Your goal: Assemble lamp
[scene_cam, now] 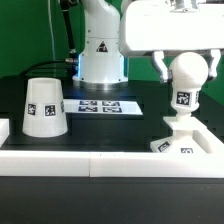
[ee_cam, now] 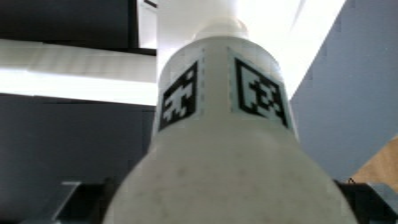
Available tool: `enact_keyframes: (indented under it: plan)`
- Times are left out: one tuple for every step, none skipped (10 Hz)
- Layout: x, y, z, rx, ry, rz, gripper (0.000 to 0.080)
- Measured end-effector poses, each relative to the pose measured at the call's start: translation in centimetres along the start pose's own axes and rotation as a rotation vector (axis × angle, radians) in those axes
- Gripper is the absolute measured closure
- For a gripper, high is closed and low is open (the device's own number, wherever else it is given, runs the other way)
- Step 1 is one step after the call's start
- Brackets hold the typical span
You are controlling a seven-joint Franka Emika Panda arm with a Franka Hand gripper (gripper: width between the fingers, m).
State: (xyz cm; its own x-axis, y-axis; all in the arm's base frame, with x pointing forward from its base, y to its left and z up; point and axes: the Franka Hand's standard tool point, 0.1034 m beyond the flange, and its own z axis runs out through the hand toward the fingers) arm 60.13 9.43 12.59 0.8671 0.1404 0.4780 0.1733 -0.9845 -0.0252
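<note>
Rail up front, bulb stem-down on the base

Left to right in the exterior view: the shade stands wide end down, well apart from the action. The marker board lies flat mid-table, then comes the gripper with its jaws clamped on the bulb's ball, as far as I can tell. To do this step well I'd keep the bulb dead upright and centred on the base, with light pressure only — any tilt could jam it or shove the loose base. The table is matte black with the base tight in the corner of the white rails, and it's bright green behind. Wrist view's nearly all bulb and tags — fingertips visible at both bottom corners.
</note>
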Motion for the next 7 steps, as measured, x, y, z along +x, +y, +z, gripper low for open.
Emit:
enact_keyframes:
  plan:
    - [-0.32, 0.02, 0.34, -0.002, -0.002, 0.000, 0.0222]
    - [-0.53, 0.07, 0.57, -0.005, 0.000, 0.000, 0.0222]
    - [-0.82, 0.13, 0.75, -0.009, 0.003, 0.000, 0.0222]
    - [-0.99, 0.31, 0.75, -0.015, 0.012, 0.000, 0.0222]
    - [-1.10, 0.57, 0.74, -0.026, 0.031, 0.002, 0.0222]
    - [-1.19, 0.59, 0.71, -0.036, 0.056, -0.001, 0.0222]
    - [-1.21, 0.61, 0.70, -0.043, 0.072, -0.002, 0.0222]
